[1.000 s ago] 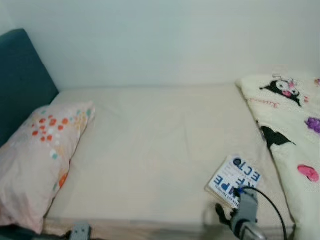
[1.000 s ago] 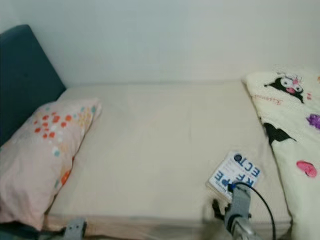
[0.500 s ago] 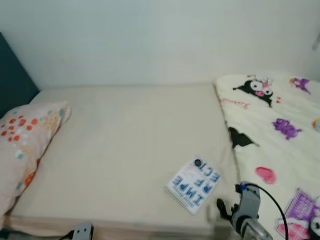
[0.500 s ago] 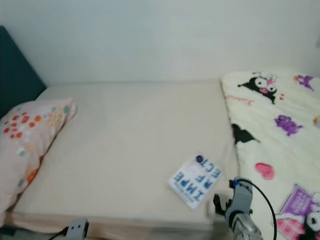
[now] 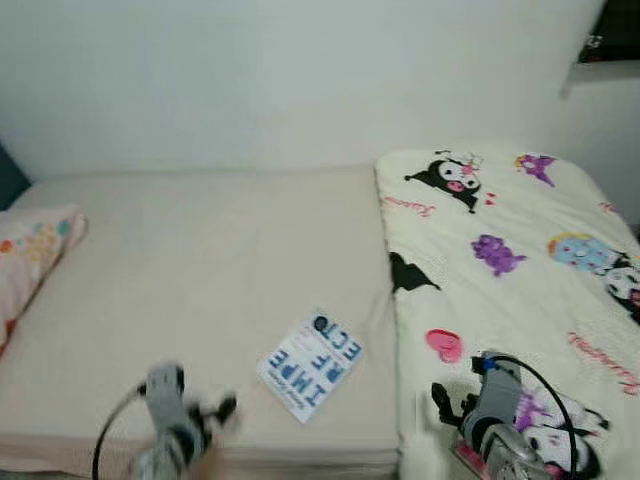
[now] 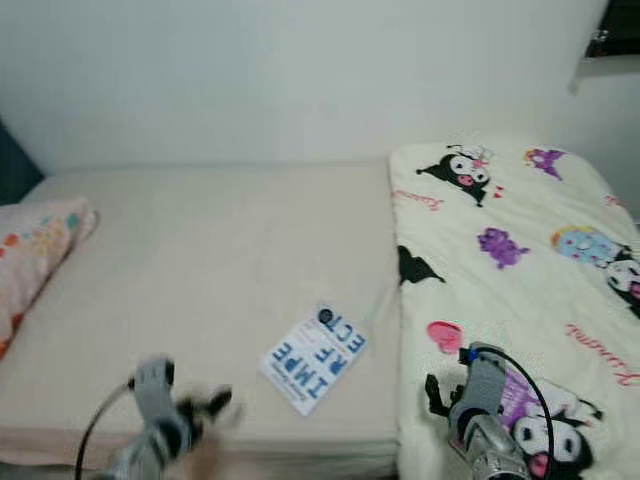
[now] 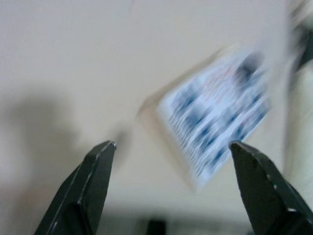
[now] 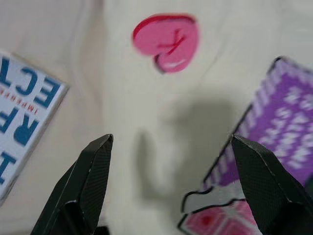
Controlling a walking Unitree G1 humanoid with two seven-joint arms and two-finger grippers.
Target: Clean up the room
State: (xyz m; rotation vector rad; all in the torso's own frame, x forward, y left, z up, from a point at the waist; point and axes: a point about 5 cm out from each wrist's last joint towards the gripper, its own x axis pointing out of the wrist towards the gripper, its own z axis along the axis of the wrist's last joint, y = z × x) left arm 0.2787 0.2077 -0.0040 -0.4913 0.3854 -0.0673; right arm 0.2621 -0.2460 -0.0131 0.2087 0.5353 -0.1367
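You have yet to pick up the white-and-blue lettered book [image 5: 311,363] lying on the cream bed [image 5: 200,260]; left gripper [image 7: 171,161] and right gripper [image 8: 168,166] both gape empty.

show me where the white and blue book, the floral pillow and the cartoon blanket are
white and blue book [image 5: 311,365], left eye view, cover's middle
pink floral pillow [image 6: 35,255], right eye view, its patterned face
cream cartoon-print blanket [image 5: 520,240], left eye view, its upper middle

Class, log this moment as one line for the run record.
scene: book flat on bed beside blanket | left hand: open, facing book | right hand: open, over blanket | nothing held
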